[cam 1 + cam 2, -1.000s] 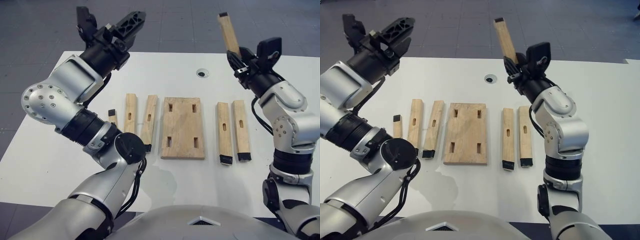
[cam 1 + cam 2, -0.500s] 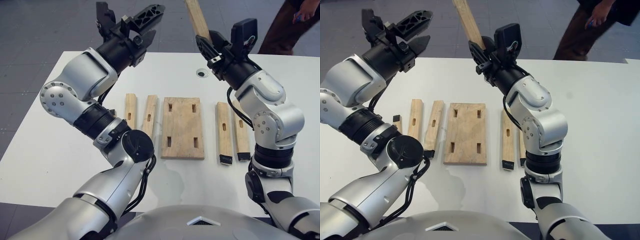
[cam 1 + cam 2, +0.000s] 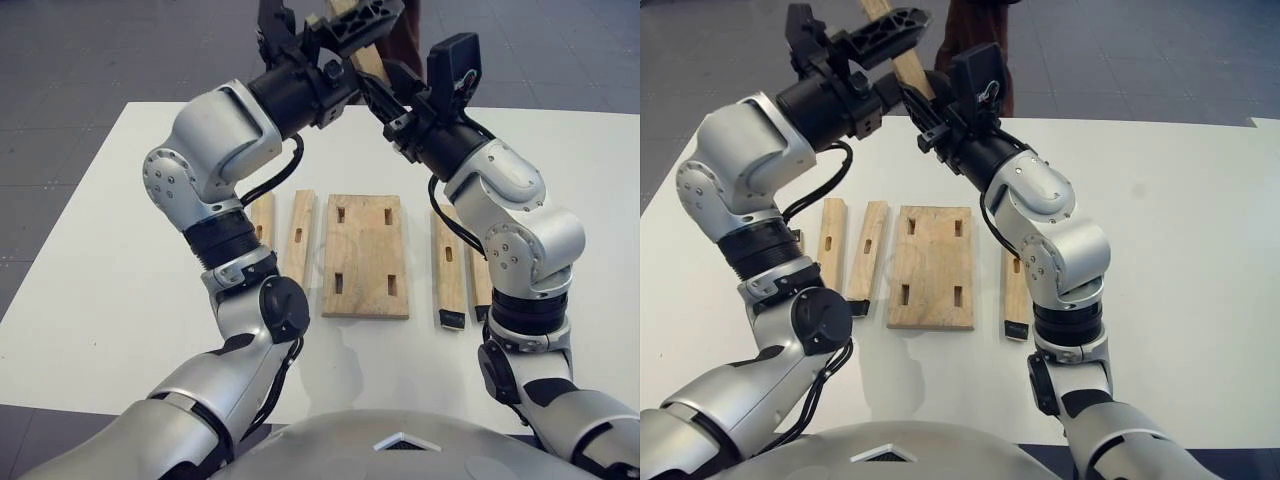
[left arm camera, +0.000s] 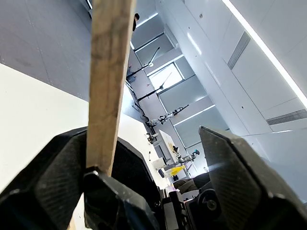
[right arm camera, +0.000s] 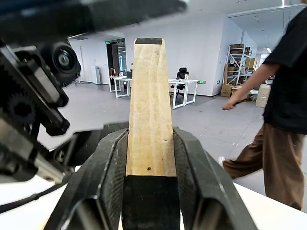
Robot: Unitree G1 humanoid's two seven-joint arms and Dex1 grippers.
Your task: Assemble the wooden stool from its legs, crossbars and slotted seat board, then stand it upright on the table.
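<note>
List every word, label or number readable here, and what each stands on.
None can be read.
The wooden piece in the right gripper: bare wood, dark end cap, no print.
The seat board and slotted legs on the table: no marks.
The green sign in the room behind: too small to read.

In the head views and the left wrist view, the wooden bar (image 4: pixel 109 72) clamped in the right gripper (image 5: pixel 149 138) is cut off at the top edge, beyond the left gripper (image 4: pixel 144 143). Whether the left gripper's spread fingers touch it cannot be told. Below the right gripper, that arm hides the upper end of a leg (image 3: pixel 1015 295).
</note>
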